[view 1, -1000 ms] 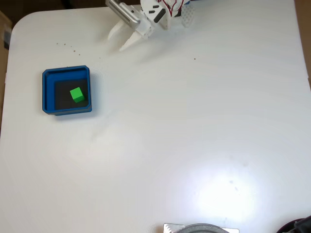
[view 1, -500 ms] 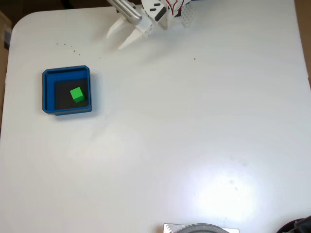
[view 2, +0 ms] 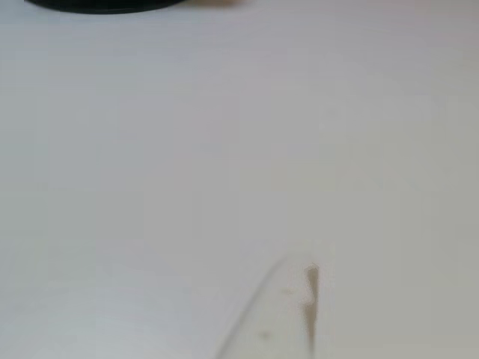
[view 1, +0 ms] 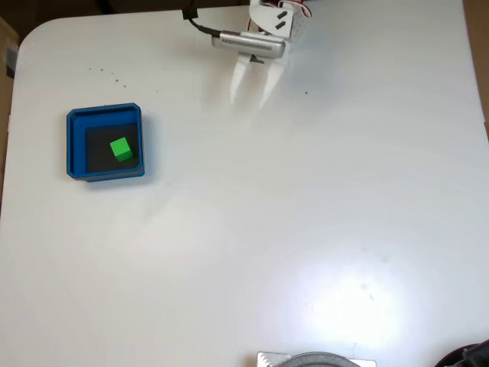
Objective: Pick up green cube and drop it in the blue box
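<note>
- While the arm sits at the top edge of the desk (view 1: 306, 229) in the fixed view, its jaws (view 1: 250, 98) point down the picture with a narrow gap between the two white fingertips (view 1: 238, 92).
- Nothing is held between them, and only bare white desk lies under and around them.
- Just behind the jaws are a silver part (view 1: 248, 42) and a black cable (view 1: 200, 25) that runs off toward the desk's top edge.
- One pale finger (view 2: 273, 321) shows, blurry, at the bottom of the other view, over plain white desk (view 2: 150, 187).
- A few tiny dark specks (view 1: 107, 74) lie on the desk to the left of the jaws in the fixed view.
- Well apart from the jaws, farther left and lower in the fixed view, is the blue box (view 1: 74, 145).
- The green cube (view 1: 121, 149) lies inside the blue box on its dark floor, a bit to the right of the middle.
- Farthest from the jaws, at the bottom edge of the fixed view, a round grey thing (view 1: 317, 359) peeks in; it is too cut off to tell what it is.
</note>
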You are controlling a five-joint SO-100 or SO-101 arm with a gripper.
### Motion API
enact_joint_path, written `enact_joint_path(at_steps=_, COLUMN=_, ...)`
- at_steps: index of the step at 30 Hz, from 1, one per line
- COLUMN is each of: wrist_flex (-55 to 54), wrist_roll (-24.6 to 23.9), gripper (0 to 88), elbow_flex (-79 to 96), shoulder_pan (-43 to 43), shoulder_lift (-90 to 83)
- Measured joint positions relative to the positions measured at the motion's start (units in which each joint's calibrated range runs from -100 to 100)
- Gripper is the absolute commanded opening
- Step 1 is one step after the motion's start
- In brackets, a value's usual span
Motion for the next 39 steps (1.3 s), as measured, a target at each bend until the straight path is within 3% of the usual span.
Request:
enact_joint_path(at_steps=12, wrist_flex=0.0, wrist_roll=0.0, gripper=23.3, elbow_flex=0.09, shoulder_pan=-20.12, shoulder_lift=0.0)
enact_joint_path(at_steps=23, wrist_flex=0.0, wrist_roll=0.0, gripper=7.5, elbow_flex=0.09, shoulder_pan=-20.9, shoulder_lift=0.0)
enact_joint_path(at_steps=39, wrist_flex=0.0, wrist_roll=0.0, gripper=2.6, elbow_flex=0.09, shoulder_pan=-20.9, shoulder_lift=0.0)
